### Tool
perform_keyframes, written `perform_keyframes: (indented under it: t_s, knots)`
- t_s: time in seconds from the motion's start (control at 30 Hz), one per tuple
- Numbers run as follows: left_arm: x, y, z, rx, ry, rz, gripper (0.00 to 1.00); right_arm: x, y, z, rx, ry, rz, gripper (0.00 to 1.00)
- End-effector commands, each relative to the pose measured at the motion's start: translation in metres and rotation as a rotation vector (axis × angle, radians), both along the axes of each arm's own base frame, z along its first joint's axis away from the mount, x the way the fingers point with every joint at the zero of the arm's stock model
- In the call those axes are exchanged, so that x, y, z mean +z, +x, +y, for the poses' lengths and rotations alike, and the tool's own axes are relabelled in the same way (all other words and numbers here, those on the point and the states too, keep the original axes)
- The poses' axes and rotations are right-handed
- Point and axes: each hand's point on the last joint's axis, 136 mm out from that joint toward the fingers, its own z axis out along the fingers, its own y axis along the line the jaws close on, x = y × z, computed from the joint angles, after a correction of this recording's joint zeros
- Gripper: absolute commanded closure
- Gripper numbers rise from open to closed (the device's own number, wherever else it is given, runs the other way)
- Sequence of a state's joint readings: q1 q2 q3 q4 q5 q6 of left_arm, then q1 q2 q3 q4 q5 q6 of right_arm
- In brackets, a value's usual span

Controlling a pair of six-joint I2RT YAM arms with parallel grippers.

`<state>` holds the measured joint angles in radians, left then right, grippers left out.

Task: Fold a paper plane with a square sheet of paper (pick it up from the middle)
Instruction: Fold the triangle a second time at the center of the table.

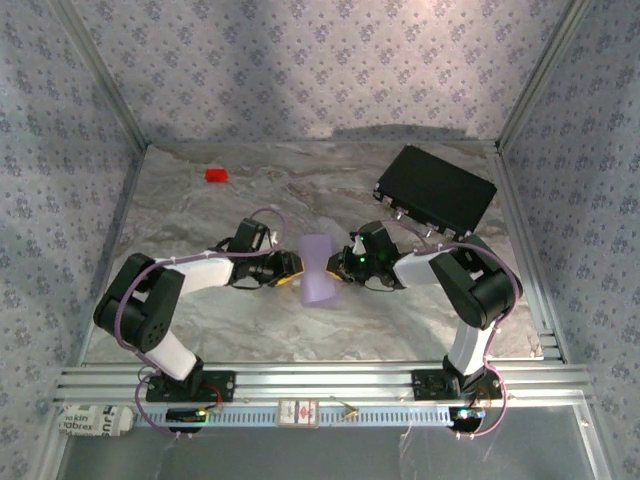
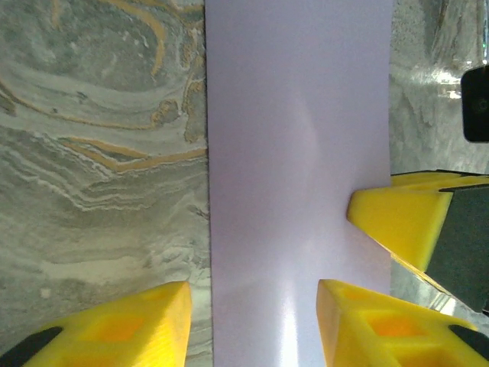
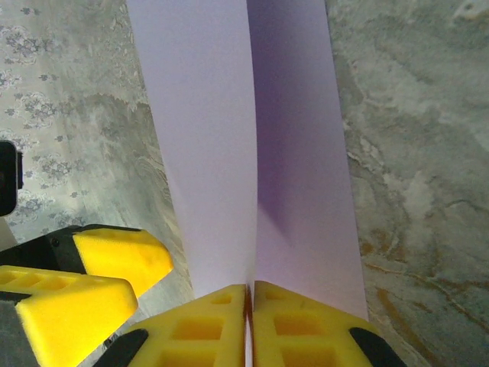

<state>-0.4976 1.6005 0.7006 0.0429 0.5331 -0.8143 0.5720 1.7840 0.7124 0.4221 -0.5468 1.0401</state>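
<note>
Right claw (image 3: 250, 290) is pressed together, pinching the paper (image 3: 229, 115) at its middle, right on the crease. We see the two halves spread away from the fingers in a shallow V.

Left claw (image 2: 254, 289) is spread. One finger (image 2: 145, 321) sits off the paper's left edge over bare counter (image 2: 92, 153). The other (image 2: 367, 321) sits in front of the sheet near its right edge; we can't tell if it touches. Both long edges run straight there.

From the top view we mark the paper (image 1: 319, 270) at mid-counter between the left claw (image 1: 288, 268) and the right claw (image 1: 346, 262), narrower at its middle where they meet it.

There is open counter on the near side, toward the arm bases, and on the far side up to the back wall (image 1: 320, 70). The red block (image 1: 216, 175) is far left and well apart. The black case (image 1: 435, 187) is far right, near the right arm (image 1: 470, 280) and apart from the paper.
</note>
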Motion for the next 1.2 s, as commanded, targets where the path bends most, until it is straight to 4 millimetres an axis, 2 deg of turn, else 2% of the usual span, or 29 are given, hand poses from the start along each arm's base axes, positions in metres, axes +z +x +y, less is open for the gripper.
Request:
perform_keyframes:
  t_s: [0.0, 0.27, 0.47, 0.9, 1.17]
  knots:
    - [-0.007, -0.006, -0.006, -0.030, -0.021, 0.046, 0.58, 0.002, 0.000, 0.002, 0.010, 0.008, 0.004, 0.89]
    - [-0.017, -0.008, -0.020, -0.074, -0.011, 0.072, 0.70, 0.005, -0.002, -0.002, 0.017, -0.001, -0.008, 0.86]
    - [-0.020, -0.005, -0.026, -0.087, -0.003, 0.069, 0.74, 0.006, -0.003, -0.007, 0.011, -0.001, -0.012, 0.88]
    - [-0.018, 0.007, -0.037, -0.122, 0.009, 0.047, 0.73, 0.008, 0.000, -0.021, -0.019, -0.002, -0.020, 0.84]
    - [-0.003, 0.010, -0.031, -0.117, 0.040, -0.020, 0.66, 0.009, 0.003, -0.023, -0.020, -0.001, -0.025, 0.84]
